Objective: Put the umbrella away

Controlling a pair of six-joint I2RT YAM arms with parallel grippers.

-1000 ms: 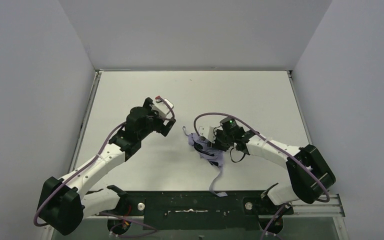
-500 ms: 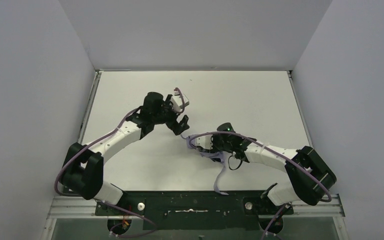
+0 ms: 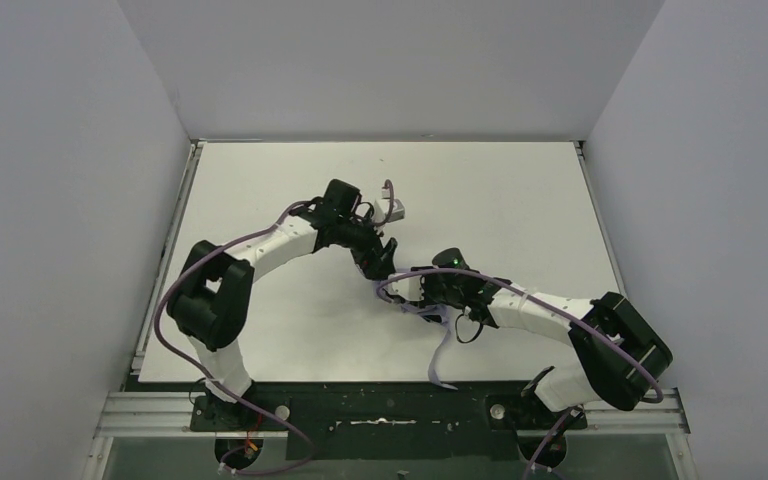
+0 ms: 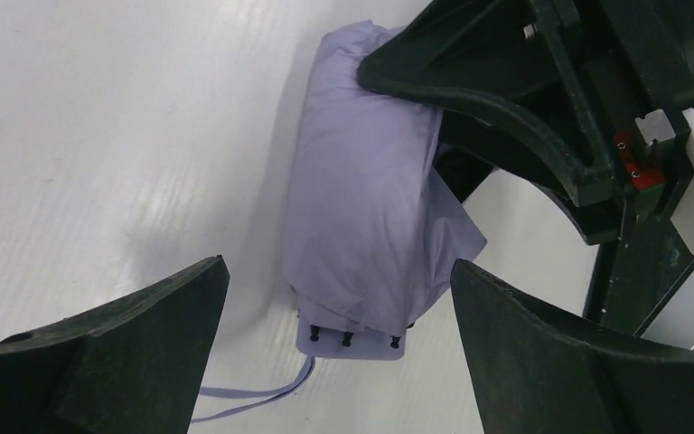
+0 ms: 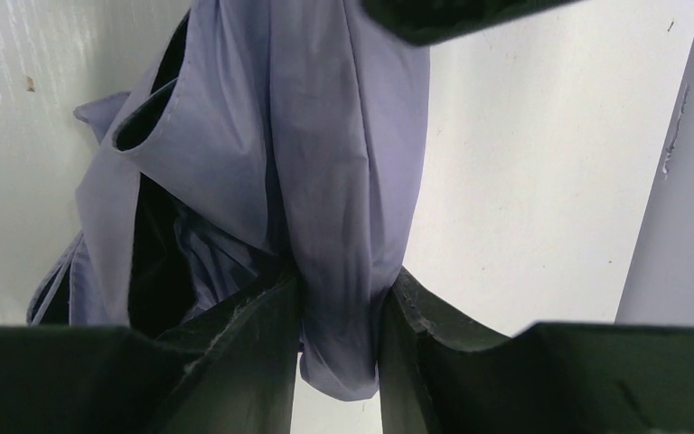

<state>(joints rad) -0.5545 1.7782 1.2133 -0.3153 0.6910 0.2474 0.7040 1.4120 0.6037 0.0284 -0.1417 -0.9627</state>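
The folded lavender umbrella [image 3: 422, 306] lies mid-table, its strap trailing toward the near edge. In the left wrist view the umbrella [image 4: 361, 208] lies lengthwise, its lavender end piece with small black rib tips nearest me. My left gripper [image 4: 339, 348] is open and hovers over that end, one finger on each side, not touching; in the top view the left gripper [image 3: 378, 262] sits just left of the umbrella. My right gripper [image 5: 341, 330] is shut on a fold of the lavender canopy [image 5: 343, 181], black lining showing beside it; in the top view the right gripper [image 3: 432, 296] is over the bundle.
White tabletop [image 3: 290, 330] walled by grey panels on three sides. A lavender strap [image 3: 438, 365] runs from the umbrella to the table's near edge. Both arms meet at the middle, their cables looping over them.
My left arm has swung right and down, bringing its open gripper up to the umbrella's left end. The right gripper has stayed on the umbrella and barely moved in the last half second.
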